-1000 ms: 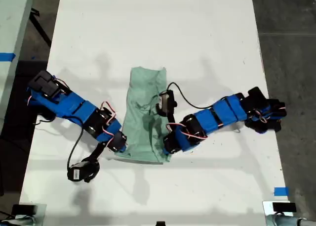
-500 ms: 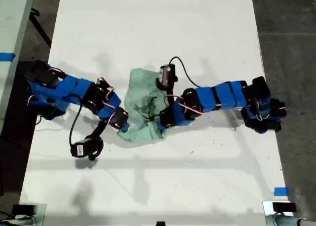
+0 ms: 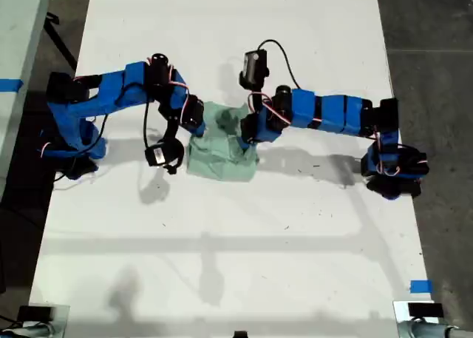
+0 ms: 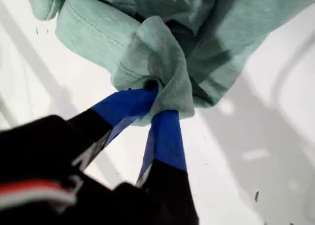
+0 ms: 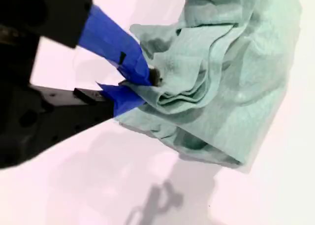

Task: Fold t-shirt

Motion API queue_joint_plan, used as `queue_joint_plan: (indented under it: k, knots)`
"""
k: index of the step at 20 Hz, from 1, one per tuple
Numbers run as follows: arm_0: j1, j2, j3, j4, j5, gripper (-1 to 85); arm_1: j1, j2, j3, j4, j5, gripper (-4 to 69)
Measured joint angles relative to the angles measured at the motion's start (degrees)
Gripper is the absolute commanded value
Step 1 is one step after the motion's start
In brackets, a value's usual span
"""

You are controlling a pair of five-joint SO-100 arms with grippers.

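Observation:
The pale mint-green t-shirt [image 3: 222,159] lies bunched in a short, doubled-over heap on the white table [image 3: 236,264], between two blue arms. In the exterior view one arm's gripper [image 3: 195,122] meets the heap's left edge and the other arm's gripper [image 3: 248,131] meets its right edge. The wrist views do not show which arm is first. My first gripper [image 4: 157,99] is shut on a puckered fold of the t-shirt [image 4: 93,33]. My second gripper [image 5: 142,87] is shut on a layered edge of the t-shirt [image 5: 231,87].
A wrist camera [image 3: 164,154] sits on its bracket just left of the heap in the exterior view, and another [image 3: 255,64] stands above it. Blue tape marks [image 3: 420,286] sit near the table's right edge. Dark floor [image 3: 436,72] lies beyond that edge.
Both arms swung toward the exterior view's top, dragging the shirt's lower edge with them. The long flat strip of cloth is now a shorter crumpled heap.

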Motion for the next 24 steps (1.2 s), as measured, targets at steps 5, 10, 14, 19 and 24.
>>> queue_joint_plan:
  k: [5, 10, 14, 19, 24]
  knots:
    - [-3.3, -4.5, 0.0, 0.0, 1.8, 0.3, 3.9, 0.0, 0.6, 0.0, -2.6, -1.3]
    - [-7.1, -5.2, 0.0, -0.1, 4.0, 25.7, 8.4, -0.3, 0.6, -0.7, -5.1, 37.1]
    - [-16.7, -3.0, 0.0, 0.4, 7.6, 26.1, 16.3, 1.1, 0.6, -0.3, -8.9, 28.9]
    - [-29.6, 8.4, 0.7, 2.5, 12.6, 25.7, 30.4, 15.6, 6.3, 4.7, -13.5, 24.9]
    - [-34.3, 22.1, 10.3, 2.1, 14.2, 24.4, 39.3, 38.2, 26.2, 5.3, -15.5, 22.7]
